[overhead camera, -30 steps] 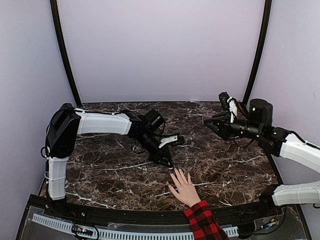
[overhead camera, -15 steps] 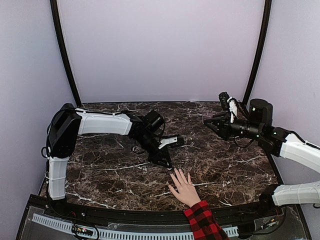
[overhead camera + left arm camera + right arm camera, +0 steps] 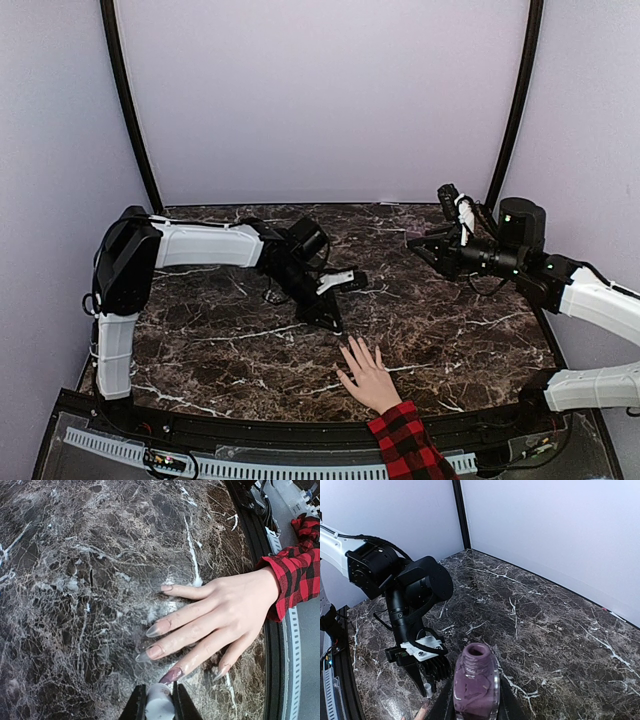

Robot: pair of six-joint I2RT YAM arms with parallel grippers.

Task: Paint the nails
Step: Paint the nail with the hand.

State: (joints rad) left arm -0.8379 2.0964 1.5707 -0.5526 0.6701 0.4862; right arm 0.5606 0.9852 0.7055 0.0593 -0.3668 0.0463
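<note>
Change: left gripper, clamping brush cap, has backed off the nails.
Hold: right gripper clamps open bottle.
Meaning: we expect redipping.

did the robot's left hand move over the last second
Yes, slightly: the left hand has pulled back toward the far left of the marble table, away from the person's fingers, which stayed put.

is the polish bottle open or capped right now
Open: the purple polish bottle, held between the fingers of the right gripper, shows a bare threaded neck and open mouth, no cap on it.
</note>
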